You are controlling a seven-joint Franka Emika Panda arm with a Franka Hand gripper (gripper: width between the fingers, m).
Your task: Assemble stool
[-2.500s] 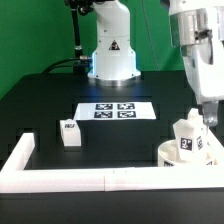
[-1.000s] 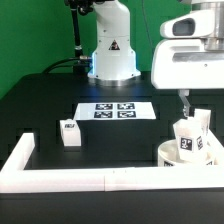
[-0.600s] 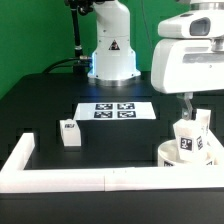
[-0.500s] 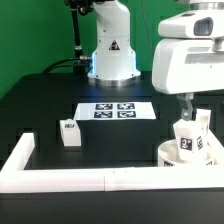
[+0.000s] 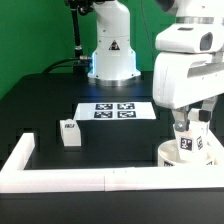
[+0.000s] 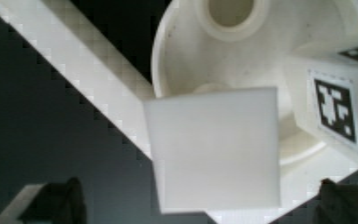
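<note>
The white round seat (image 5: 172, 155) lies at the exterior view's right, against the front wall. Two white leg blocks stand on it, one with a tag facing the camera (image 5: 189, 146). My gripper (image 5: 190, 124) hangs low over these blocks, fingers apart. In the wrist view the seat (image 6: 202, 50) shows a leg hole near its rim, and a plain white leg block (image 6: 211, 145) stands between my dark fingertips (image 6: 55, 200) without touching either. A second, tagged leg (image 6: 341, 98) stands beside it. My gripper (image 6: 202, 208) is open. A third leg block (image 5: 70, 133) stands alone at the exterior view's left.
The marker board (image 5: 115, 111) lies flat mid-table in front of the robot base (image 5: 112, 55). A long white border wall (image 5: 70, 179) runs along the front and turns at the left corner; it shows in the wrist view (image 6: 78, 60) beside the seat.
The arm has swung in and come down over the seat; the gripper now sits low around the standing leg blocks. The seat and all the legs have stayed put.
</note>
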